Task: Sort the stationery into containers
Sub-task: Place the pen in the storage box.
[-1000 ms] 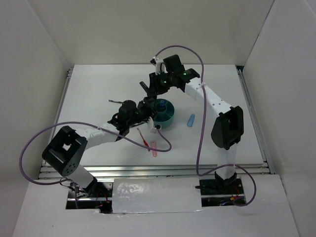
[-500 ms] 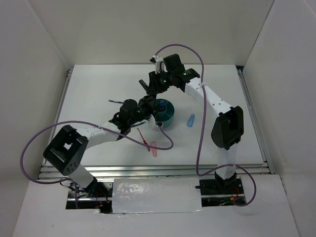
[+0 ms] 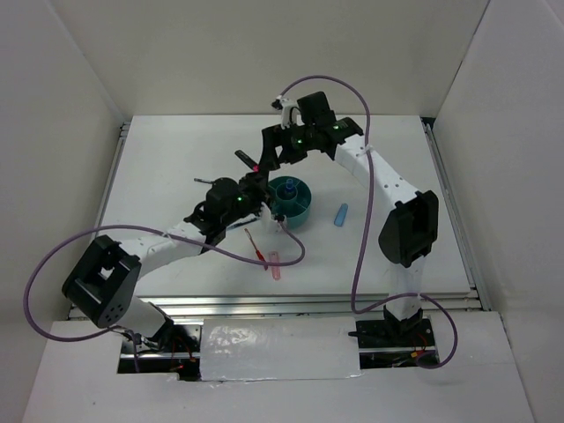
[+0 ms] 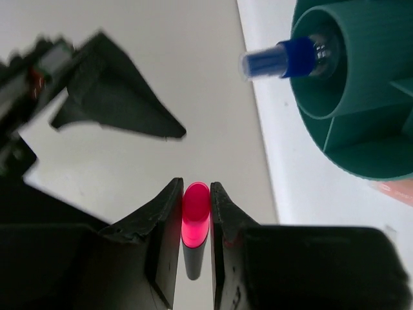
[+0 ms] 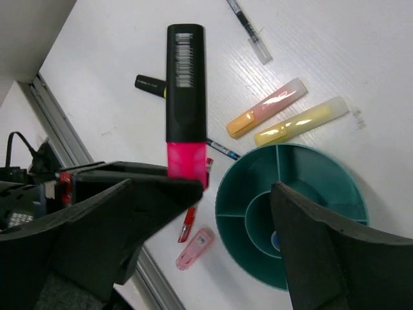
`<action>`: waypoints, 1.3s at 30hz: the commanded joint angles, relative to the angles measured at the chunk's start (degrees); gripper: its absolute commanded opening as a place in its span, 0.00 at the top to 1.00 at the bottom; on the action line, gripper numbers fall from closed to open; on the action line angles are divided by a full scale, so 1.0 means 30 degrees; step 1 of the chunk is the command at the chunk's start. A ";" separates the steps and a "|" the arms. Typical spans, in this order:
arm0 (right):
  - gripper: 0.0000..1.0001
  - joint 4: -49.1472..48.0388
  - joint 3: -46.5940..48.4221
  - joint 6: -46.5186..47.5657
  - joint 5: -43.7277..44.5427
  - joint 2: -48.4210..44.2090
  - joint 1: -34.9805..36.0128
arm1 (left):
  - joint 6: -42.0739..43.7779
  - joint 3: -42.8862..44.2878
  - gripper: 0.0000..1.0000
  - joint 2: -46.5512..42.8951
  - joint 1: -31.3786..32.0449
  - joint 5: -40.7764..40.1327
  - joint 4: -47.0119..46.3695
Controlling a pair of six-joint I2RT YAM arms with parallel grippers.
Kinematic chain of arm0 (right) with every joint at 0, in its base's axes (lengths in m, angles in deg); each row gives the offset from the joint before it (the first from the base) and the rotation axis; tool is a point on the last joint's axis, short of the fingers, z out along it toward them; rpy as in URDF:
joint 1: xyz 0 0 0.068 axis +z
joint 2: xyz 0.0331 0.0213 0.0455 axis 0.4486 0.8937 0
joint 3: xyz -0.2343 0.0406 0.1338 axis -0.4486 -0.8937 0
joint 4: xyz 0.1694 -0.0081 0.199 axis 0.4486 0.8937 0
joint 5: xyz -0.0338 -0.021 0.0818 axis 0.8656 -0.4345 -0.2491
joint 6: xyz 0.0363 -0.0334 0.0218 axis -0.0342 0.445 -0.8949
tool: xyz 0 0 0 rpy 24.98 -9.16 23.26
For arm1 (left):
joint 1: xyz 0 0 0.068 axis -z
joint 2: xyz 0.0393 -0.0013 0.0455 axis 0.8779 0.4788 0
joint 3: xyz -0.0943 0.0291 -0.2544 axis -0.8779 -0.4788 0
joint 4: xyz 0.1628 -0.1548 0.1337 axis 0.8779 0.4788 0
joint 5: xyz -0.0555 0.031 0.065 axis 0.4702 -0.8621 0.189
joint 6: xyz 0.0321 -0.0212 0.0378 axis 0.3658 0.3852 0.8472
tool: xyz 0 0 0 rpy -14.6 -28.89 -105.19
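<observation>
You see only a barcode (image 5: 184, 45) on the pink highlighter's (image 5: 185, 97) black barrel, its print too small to read. Your left gripper (image 4: 195, 194) clamps its pink end, raised beside the teal organiser (image 5: 316, 174). Your right gripper (image 5: 235, 187) gapes wide, empty. An orange marker (image 5: 264, 108) and a yellow marker (image 5: 300, 121) lie just beside the organiser
</observation>
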 commanded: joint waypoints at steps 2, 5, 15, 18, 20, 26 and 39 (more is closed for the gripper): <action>0.08 0.0470 0.0895 0.0148 -0.0204 -0.1379 -0.1158 | -0.6116 0.2988 1.00 -0.1187 -0.0323 -0.1679 0.1183; 0.08 -0.0028 0.0894 -0.0115 -0.0581 -0.1732 -0.2476 | -1.6052 0.8978 1.00 -0.0430 -0.2508 -0.0754 0.6525; 0.07 -0.1200 0.0164 -0.0116 -0.2837 -0.2523 -0.5846 | -2.9497 1.0610 1.00 0.0218 -0.7909 0.6809 0.5468; 0.05 -0.1316 -0.0538 0.0412 -0.3862 -0.2728 -0.6783 | -3.2435 1.1082 1.00 0.1125 -0.8467 0.8041 0.5148; 0.05 -0.1842 -0.1617 0.0355 -0.4477 -0.3196 -0.7601 | -3.3808 1.1084 1.00 0.1770 -0.8643 0.8511 0.4623; 0.05 -0.2491 -0.2796 0.0118 -0.5857 -0.3900 -0.9040 | -3.7125 1.1551 1.00 0.3674 -0.8410 0.9976 0.2454; 0.05 -0.1611 -0.3177 0.1144 -0.6619 -0.4106 -0.9452 | -3.9677 1.2372 1.00 0.6605 -0.6975 1.2614 -0.0097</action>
